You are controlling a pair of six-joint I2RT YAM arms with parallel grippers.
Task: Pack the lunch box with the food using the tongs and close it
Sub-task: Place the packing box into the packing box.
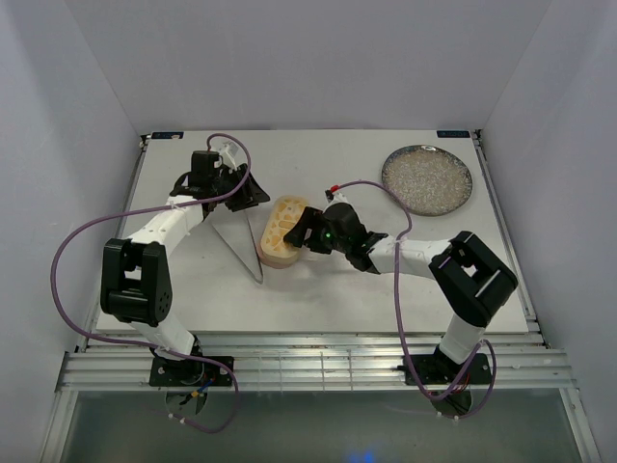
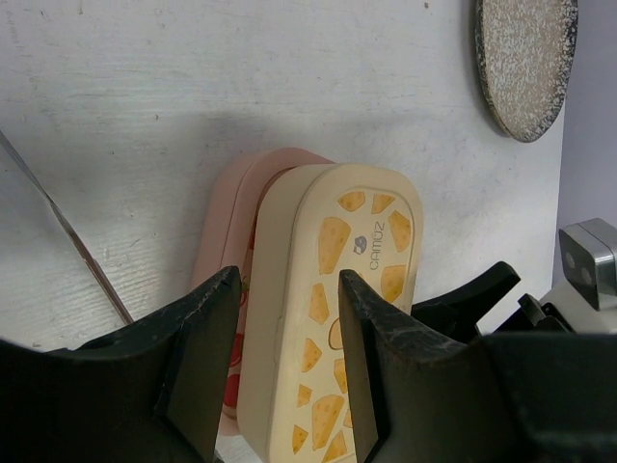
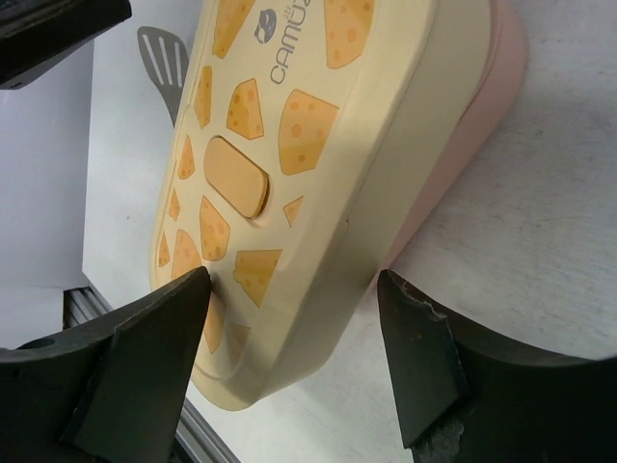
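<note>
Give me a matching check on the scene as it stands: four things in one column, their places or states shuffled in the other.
Things:
1. lunch box
2. tongs
3. plate
4. right gripper

Places or states:
A. far right part of the table
B. fingers apart, astride one end of the lunch box
C. lying flat, left of the lunch box
D. patterned tan-yellow on top, pink beneath

Pairs: 1-D, 2-C, 3-A, 4-B

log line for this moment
lunch box: lid on | tongs: on table beside it | left gripper: open | right gripper: open
</note>
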